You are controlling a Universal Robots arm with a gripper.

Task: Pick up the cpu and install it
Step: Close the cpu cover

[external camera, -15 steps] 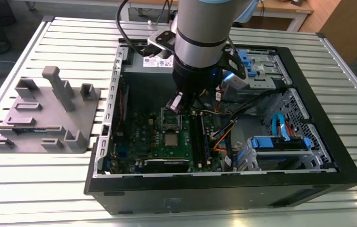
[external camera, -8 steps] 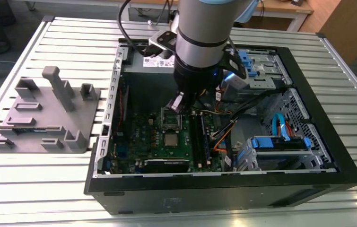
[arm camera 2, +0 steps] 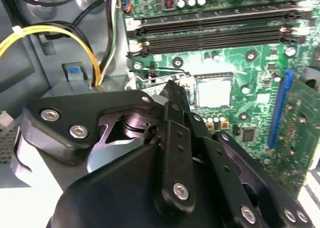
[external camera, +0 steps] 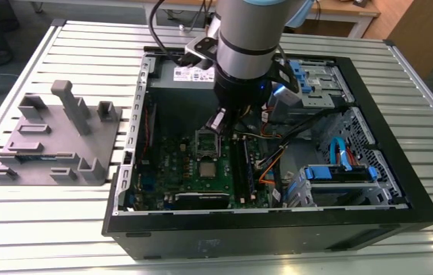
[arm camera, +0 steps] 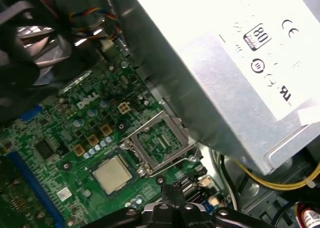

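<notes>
Exterior view: cpu (external camera: 207,169) flat on motherboard (external camera: 166,166), 6 o'clock of open socket frame (external camera: 207,143). Gripper (external camera: 222,123) at 12 o'clock, closed, empty. Risk of clipping frame or skewing chip if lowered closed.

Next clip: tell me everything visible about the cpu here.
The cpu is a small flat square chip with a silvery metal top and a thin pale rim. It lies flat, top up, on the green motherboard, right beside the rectangular metal socket frame, which stands hinged open. Nothing covers or grips it; the gripper hangs close by without touching it.
</notes>
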